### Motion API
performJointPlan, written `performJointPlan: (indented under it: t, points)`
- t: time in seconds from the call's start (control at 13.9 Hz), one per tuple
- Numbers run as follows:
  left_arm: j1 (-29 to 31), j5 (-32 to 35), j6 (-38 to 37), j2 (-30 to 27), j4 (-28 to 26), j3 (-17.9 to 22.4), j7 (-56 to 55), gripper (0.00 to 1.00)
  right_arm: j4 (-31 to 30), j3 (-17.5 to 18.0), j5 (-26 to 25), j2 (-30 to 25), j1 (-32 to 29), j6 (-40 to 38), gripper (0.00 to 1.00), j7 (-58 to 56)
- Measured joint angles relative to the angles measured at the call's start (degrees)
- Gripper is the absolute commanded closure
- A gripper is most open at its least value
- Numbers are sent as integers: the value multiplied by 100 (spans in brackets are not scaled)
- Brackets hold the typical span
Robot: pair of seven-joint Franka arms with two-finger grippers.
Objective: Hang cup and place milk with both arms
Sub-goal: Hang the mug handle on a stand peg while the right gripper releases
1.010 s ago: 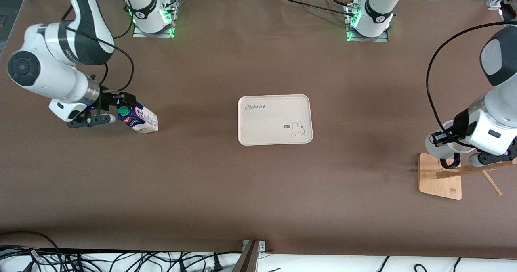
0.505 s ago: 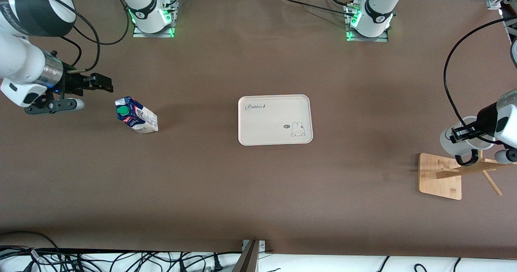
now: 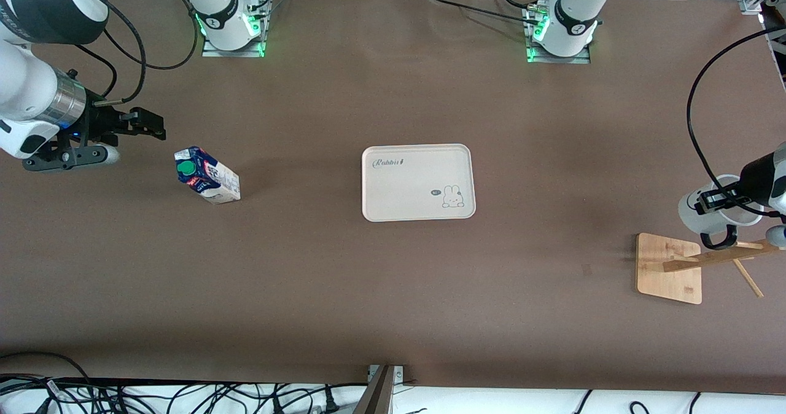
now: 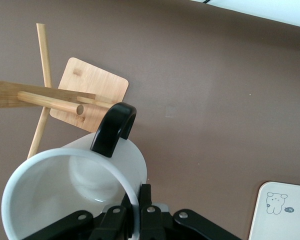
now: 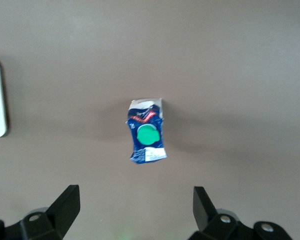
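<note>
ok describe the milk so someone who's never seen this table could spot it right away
Start at the pale tray in the middle of the brown table and look toward the right arm's end. There the milk stands alone on bare tabletop: a small dark blue carton with a round green cap, the only colourful thing around.

Brown table [image 3: 344,291] carries the milk [image 3: 207,182], tray [image 3: 418,182], wooden rack [image 3: 670,268]

Milk [image 3: 207,183] beside tray [image 3: 418,208]
</note>
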Motion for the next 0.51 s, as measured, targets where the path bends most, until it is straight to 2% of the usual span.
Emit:
performJointPlan:
  t: [0.51]
  points:
    - [178,-1,12,193,199,3,349,100,279,13,-139,64,-133,119,0,-1]
